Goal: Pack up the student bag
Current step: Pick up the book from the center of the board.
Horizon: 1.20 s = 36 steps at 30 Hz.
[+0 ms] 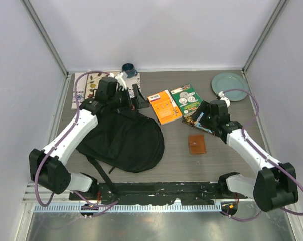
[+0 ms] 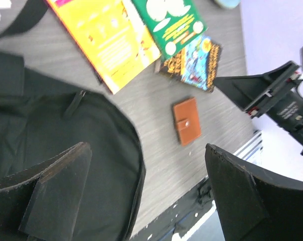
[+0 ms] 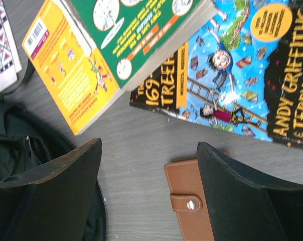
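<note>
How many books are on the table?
3: a green book lying across an orange-yellow book on its left and a blue-and-black book under its near edge, right of the black fabric backpack. A white patterned flat item at back left is not a book.

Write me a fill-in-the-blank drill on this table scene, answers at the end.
The student bag is ____ in colour. The small wallet is ____. The plate sits in the table's far ____ corner. The left gripper and right gripper both stand ____.
Missing words: black; brown; right; open.
</note>
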Each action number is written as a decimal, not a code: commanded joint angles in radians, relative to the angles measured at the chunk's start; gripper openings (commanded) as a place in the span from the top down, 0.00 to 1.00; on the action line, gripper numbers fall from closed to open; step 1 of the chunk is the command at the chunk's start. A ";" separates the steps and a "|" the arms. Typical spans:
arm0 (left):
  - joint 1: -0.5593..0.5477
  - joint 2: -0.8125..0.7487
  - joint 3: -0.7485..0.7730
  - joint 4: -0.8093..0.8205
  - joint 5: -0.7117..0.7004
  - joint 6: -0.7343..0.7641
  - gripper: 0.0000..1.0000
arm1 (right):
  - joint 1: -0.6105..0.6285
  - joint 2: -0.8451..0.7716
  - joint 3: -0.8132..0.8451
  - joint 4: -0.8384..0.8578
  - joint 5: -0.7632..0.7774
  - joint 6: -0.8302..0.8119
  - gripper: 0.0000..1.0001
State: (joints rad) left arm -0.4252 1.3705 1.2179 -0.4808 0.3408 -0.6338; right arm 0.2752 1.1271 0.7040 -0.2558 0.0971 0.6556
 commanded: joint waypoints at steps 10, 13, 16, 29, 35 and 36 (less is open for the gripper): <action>-0.101 0.488 0.405 0.254 -0.043 -0.151 0.00 | -0.309 0.434 0.396 0.176 -0.278 -0.109 0.16; -0.124 0.548 0.420 0.341 -0.080 -0.223 0.01 | -0.358 0.555 0.452 0.228 -0.387 -0.126 0.17; -0.147 0.645 0.460 0.403 -0.097 -0.268 0.00 | -0.396 0.684 0.526 0.251 -0.517 -0.119 0.18; -0.208 0.989 0.727 0.419 -0.042 -0.395 0.05 | -0.407 0.919 0.614 0.354 -0.726 -0.148 0.18; -0.225 1.076 0.762 0.406 -0.005 -0.438 0.07 | -0.406 0.928 0.585 0.314 -0.778 -0.174 0.18; -0.228 1.091 0.773 0.404 0.010 -0.445 0.08 | -0.406 0.928 0.581 0.313 -0.799 -0.172 0.19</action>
State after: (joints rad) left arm -0.6395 2.4149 1.9282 -0.1005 0.2882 -1.0306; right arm -0.1333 2.0647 1.2850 0.0448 -0.6209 0.5117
